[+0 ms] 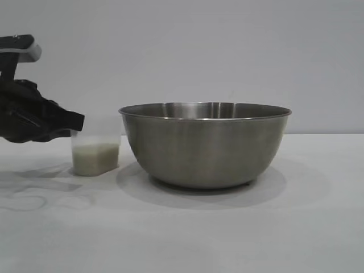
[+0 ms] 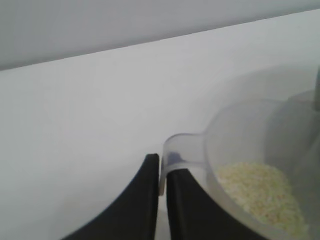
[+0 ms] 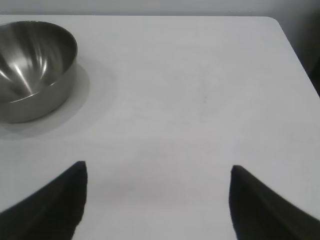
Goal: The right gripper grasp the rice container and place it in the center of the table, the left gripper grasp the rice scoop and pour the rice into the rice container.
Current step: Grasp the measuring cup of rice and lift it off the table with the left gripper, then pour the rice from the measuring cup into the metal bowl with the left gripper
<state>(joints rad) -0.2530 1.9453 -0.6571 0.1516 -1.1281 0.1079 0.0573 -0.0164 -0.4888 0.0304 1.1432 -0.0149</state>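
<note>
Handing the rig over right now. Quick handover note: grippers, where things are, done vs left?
Left gripper: shut on the handle of the rice scoop, which stands on the table left of the rice container, not yet lifted.
Right gripper: open, holding nothing, hovering over bare table away from the container.
Rice: all in the scoop; the container looks empty.
Done: container placed near table centre, scoop handle gripped.
Left: lift the scoop, carry it over the container rim, tip the rice in.
</note>
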